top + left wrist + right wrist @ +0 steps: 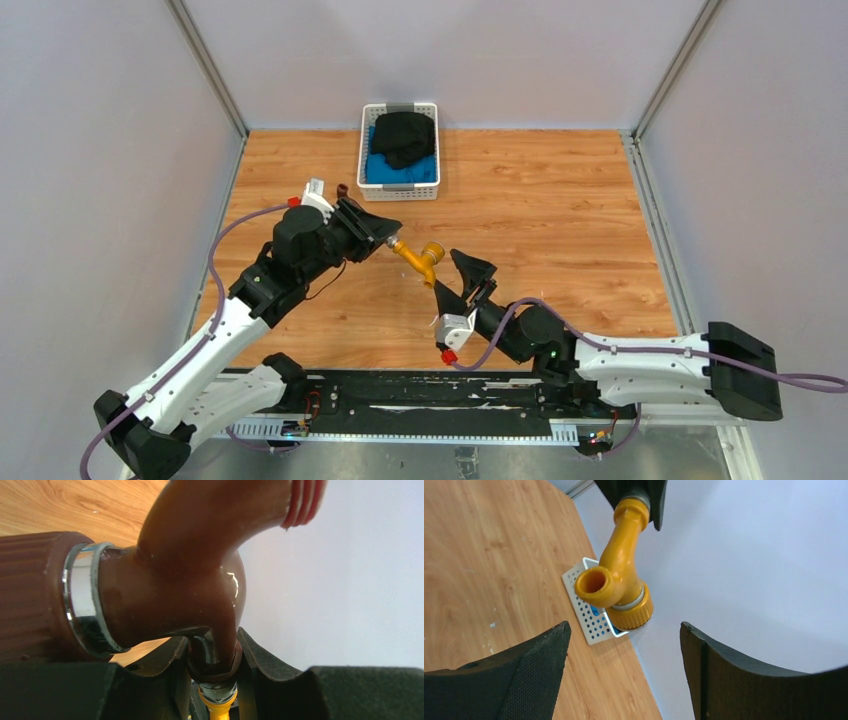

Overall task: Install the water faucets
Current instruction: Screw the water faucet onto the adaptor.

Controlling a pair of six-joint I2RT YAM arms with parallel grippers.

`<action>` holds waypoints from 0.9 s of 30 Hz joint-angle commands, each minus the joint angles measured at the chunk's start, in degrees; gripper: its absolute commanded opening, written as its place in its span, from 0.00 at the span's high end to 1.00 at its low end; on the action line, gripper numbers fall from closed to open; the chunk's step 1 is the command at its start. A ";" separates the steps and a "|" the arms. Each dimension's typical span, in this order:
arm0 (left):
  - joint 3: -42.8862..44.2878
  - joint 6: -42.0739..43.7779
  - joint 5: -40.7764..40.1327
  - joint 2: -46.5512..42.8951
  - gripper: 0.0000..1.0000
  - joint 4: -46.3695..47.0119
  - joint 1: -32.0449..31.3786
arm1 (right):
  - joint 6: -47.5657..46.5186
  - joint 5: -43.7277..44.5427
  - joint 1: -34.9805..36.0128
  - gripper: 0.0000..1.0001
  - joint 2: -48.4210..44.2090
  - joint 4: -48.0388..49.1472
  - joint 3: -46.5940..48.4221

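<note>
My left gripper (385,243) is shut on the neck of the dark reddish-brown water faucet (185,575), which fills the left wrist view with its ribbed knob at the left. The brass-yellow water faucet (422,258) sticks out of that grip, joined end to end with the brown one (218,710), and hangs above the table. My right gripper (447,270) is open just below and to the right of the yellow faucet (616,580). Its fingers (539,655) are spread wide and touch nothing.
A white perforated basket (399,192) with black and blue cloth stands at the back centre of the wooden table. Grey walls enclose the table on three sides. A black rail runs along the near edge between the arm bases.
</note>
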 commanded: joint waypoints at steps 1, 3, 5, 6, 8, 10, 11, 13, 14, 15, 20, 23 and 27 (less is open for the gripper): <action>-0.65 -1.31 1.13 -1.56 1.00 4.56 0.20 | -4.82 3.66 1.69 0.21 5.54 18.63 -1.25; -0.57 -1.35 1.84 -1.19 1.00 4.60 0.25 | -5.63 3.78 1.97 0.23 8.95 25.17 -1.78; -0.76 -1.53 2.14 -1.34 1.00 4.69 0.24 | -6.06 3.93 2.18 0.24 12.45 30.52 -1.91; -0.97 -1.63 2.12 -1.56 1.00 4.81 0.19 | -6.57 4.05 2.33 0.24 14.19 32.33 -1.72; -1.13 -1.66 2.06 -1.97 1.00 4.86 0.26 | -7.41 4.02 2.62 0.23 17.69 37.34 -1.47; -1.30 -1.56 2.01 -2.18 1.00 4.73 0.26 | -8.89 4.84 3.08 0.22 21.63 42.73 -0.69; -1.43 -1.55 1.83 -2.23 1.00 4.82 0.26 | -10.69 5.64 3.56 0.22 23.77 44.46 0.07; -1.84 -1.76 1.78 -2.33 1.00 5.08 0.26 | -13.19 7.32 4.50 0.23 27.04 44.74 2.00; -2.06 -1.90 2.01 -2.29 1.00 5.43 0.27 | -13.87 7.59 4.82 0.23 28.59 44.77 2.65; -2.24 -1.99 2.19 -2.24 1.00 5.71 0.21 | -14.27 7.64 5.17 0.23 29.51 44.72 3.16; -2.64 -1.93 2.84 -1.98 1.00 6.36 0.23 | -14.21 8.73 6.15 0.24 31.74 44.80 4.82; -2.93 -1.83 3.11 -1.89 1.00 6.97 0.22 | -14.09 9.55 6.20 0.28 31.75 44.73 5.05; -3.35 -1.66 3.12 -2.04 1.00 7.00 0.20 | -12.30 11.33 6.09 0.45 31.56 44.70 5.75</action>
